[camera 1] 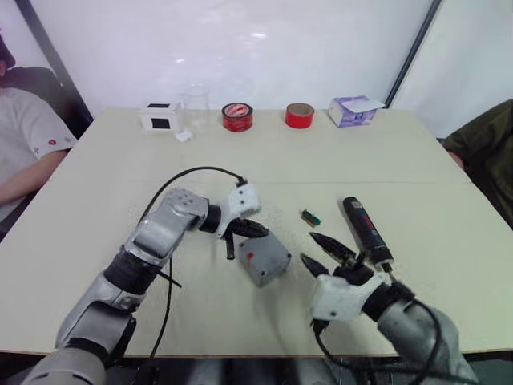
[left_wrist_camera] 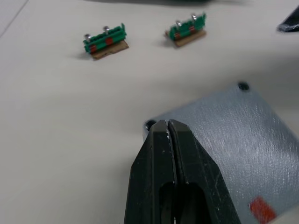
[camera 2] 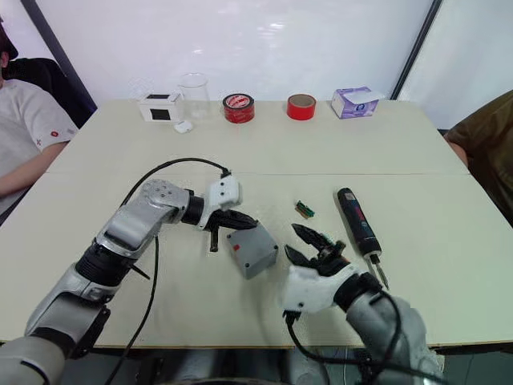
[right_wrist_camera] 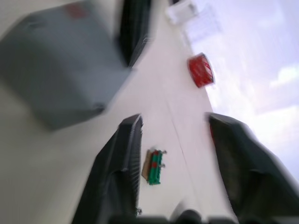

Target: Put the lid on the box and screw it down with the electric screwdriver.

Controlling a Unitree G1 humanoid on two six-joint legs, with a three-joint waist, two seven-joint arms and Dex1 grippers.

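The grey box [camera 1: 263, 258], red mark on its top, sits on the table in front of me. Its flat top with corner screw holes looks like the lid [left_wrist_camera: 224, 126] lying on it; I cannot make out a seam. My left gripper [camera 1: 263, 231] is shut and empty, its tip over the box's far-left corner. My right gripper [camera 1: 310, 247] stands open and empty just right of the box. The electric screwdriver [camera 1: 366, 228], black with red markings, lies flat to the right of that gripper, bit towards me.
Small green-and-brown pieces [left_wrist_camera: 106, 41] lie beyond the box. Along the far edge stand a white-and-black box [camera 1: 160, 116], a clear beaker [camera 1: 195, 104], two red tape rolls [camera 1: 237, 117] and a purple tissue box [camera 1: 351, 111]. People sit at both table ends.
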